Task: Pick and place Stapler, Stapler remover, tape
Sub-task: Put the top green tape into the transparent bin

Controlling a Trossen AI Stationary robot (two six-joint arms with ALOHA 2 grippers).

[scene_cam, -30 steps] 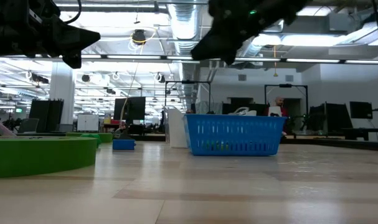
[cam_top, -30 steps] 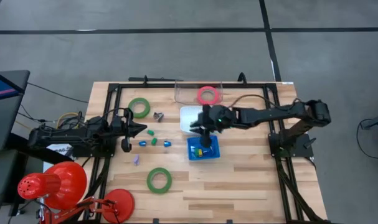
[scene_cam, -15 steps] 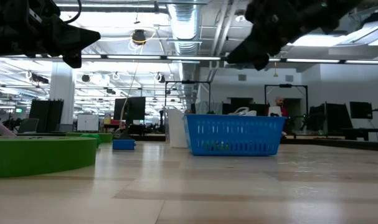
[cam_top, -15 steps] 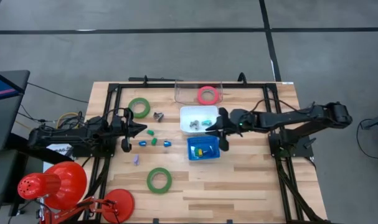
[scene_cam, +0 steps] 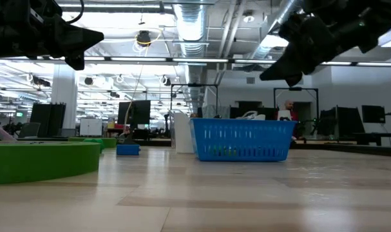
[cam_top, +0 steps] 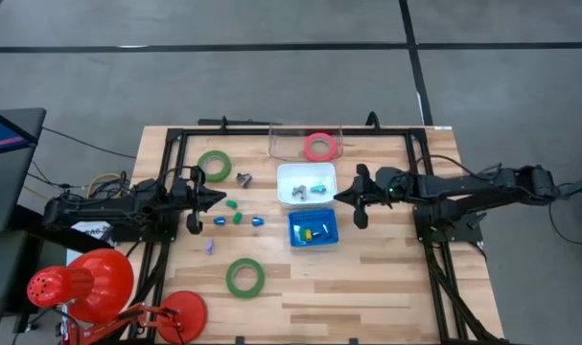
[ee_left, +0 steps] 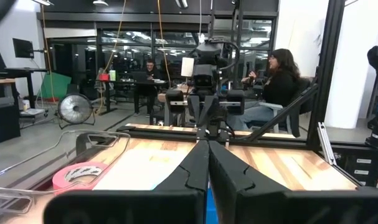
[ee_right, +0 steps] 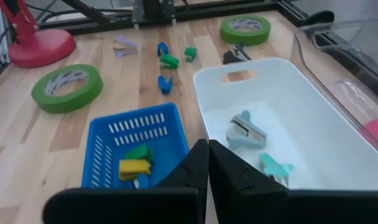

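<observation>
Clearly the right gripper (cam_top: 340,197), jaws clenched on nothing beside the white plastic bin (cam_top: 305,183), should stay shut and draw back to the right, away from the small green stapler (cam_top: 231,204) lying mid-tabletop near the waiting left gripper (cam_top: 220,198).

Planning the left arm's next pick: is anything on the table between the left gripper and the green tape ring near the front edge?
Yes, a small lilac piece. The left gripper hangs above small coloured pieces; the lilac one lies between them and the green tape ring.
</observation>
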